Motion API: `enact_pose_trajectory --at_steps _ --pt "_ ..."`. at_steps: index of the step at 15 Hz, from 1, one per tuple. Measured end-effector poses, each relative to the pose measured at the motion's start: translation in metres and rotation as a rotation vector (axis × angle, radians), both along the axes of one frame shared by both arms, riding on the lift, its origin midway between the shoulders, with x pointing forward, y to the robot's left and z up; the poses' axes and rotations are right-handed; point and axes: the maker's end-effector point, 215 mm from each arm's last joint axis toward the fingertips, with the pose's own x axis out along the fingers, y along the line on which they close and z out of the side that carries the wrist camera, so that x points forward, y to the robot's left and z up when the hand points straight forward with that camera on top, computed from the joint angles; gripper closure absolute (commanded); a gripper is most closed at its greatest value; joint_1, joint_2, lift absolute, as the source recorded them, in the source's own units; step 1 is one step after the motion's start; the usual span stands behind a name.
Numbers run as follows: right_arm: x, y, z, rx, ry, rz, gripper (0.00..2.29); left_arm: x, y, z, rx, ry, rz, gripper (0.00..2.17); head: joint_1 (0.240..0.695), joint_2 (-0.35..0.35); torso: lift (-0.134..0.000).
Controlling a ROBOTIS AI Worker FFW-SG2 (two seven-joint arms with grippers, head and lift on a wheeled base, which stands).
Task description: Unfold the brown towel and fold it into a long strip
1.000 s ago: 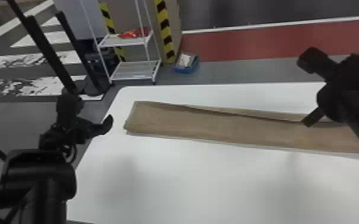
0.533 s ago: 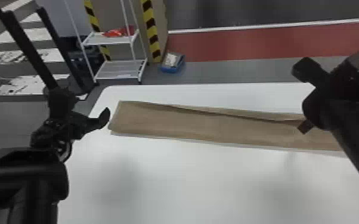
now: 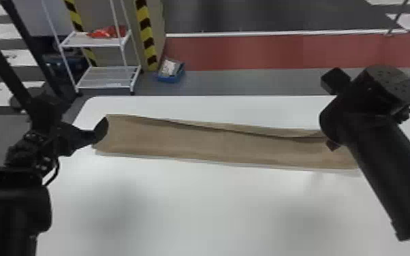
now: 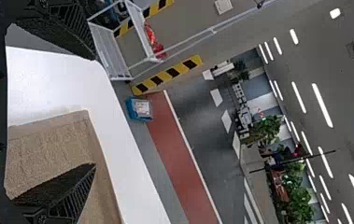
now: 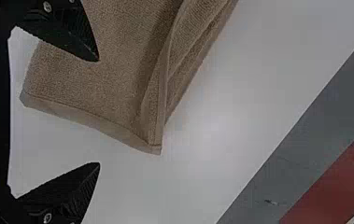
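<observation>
Brown towel [image 3: 214, 144]: lengthwise on the counter [image 3: 194, 211], already a long strip; far edge slightly gaping.
Left claw [image 4: 94, 111]: mine, spread at the strip's left end, presumably to square it.
Right claw [image 5: 98, 112]: also spread, near the other end, one finger over cloth, the other over counter; probably placed for tidying.
Right arm [image 3: 381, 163]: blocks the head view of part of that end.
Rack [image 3: 93, 41], blue box [image 3: 170, 77]: beyond the counter, outside my work.
</observation>
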Motion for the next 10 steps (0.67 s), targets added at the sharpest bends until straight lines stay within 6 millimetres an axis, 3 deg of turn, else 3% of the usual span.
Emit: enact_pose_trajectory --at_steps 4,10 --pt "-0.007 -0.023 0.001 -0.008 -0.007 -0.074 0.08 0.011 -0.023 0.006 0.003 -0.026 -0.041 0.07 0.695 0.008 -0.123" --pt "-0.009 -0.015 0.0 0.07 -0.019 -0.073 0.09 0.013 -0.025 0.006 0.003 -0.028 -0.046 0.07 0.695 0.007 -0.123"
